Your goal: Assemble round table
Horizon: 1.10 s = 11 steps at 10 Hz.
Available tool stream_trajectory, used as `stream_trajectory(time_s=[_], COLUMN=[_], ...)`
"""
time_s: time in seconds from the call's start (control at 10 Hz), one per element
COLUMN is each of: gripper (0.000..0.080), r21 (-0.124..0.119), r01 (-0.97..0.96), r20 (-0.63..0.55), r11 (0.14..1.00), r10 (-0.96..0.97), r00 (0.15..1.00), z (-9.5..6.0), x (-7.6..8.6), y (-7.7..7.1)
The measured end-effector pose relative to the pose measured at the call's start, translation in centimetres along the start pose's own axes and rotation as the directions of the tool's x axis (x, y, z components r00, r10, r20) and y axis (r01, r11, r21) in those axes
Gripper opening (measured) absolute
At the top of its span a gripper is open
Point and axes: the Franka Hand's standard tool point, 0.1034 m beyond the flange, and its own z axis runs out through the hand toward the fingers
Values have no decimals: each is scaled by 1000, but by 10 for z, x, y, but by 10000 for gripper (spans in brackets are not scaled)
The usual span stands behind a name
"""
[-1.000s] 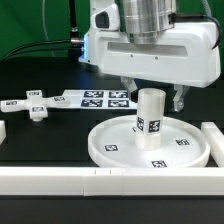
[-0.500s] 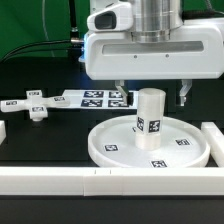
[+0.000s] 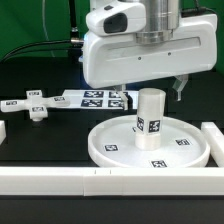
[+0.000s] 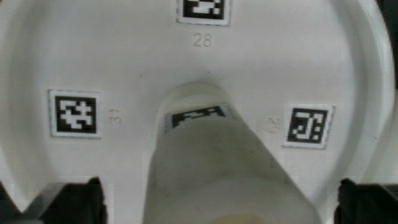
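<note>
One upright leg (image 3: pixel 150 120), standing on the hub of the disc (image 3: pixel 105 150) near the desk's front edge, lies straight below the gripper (image 3: pixel 151 93), whose fingers (image 3: pixel 180 91) hang spread and empty (leg's long axis vertical, between them).

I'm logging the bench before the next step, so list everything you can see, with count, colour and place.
disc: one, white, tagged, on the table just behind the front bar.
leg: one, white cylinder, upright on the disc's middle.
foot piece: one, white, on the table toward the exterior view's left.
marker board: one, white with black tags, flat behind the disc.
border bars: several, white, along the front and at both sides.
table: one, black.
hand: one, white, open, above the leg.
</note>
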Motion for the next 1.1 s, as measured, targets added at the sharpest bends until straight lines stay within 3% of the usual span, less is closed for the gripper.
stream_trajectory(time_s=[0.3,0.4,0.7,0.9,1.0,1.1], gripper=[649,649,649,649,649,649], r21=[-41,-36,-35,-41,-57,-61], r01=[358,485,592,708,763,835], r20=[6,13,20,32,39,55], r11=[933,874,805,705,644,546], r10=[-358,-485,-592,-708,-762,-834], r00=[934,874,806,706,647,549], z=[-2,-3,-3,-3,-2,-2], x=[5,6,5,5,7,8], y=[-4,-1,2,4,1,-1])
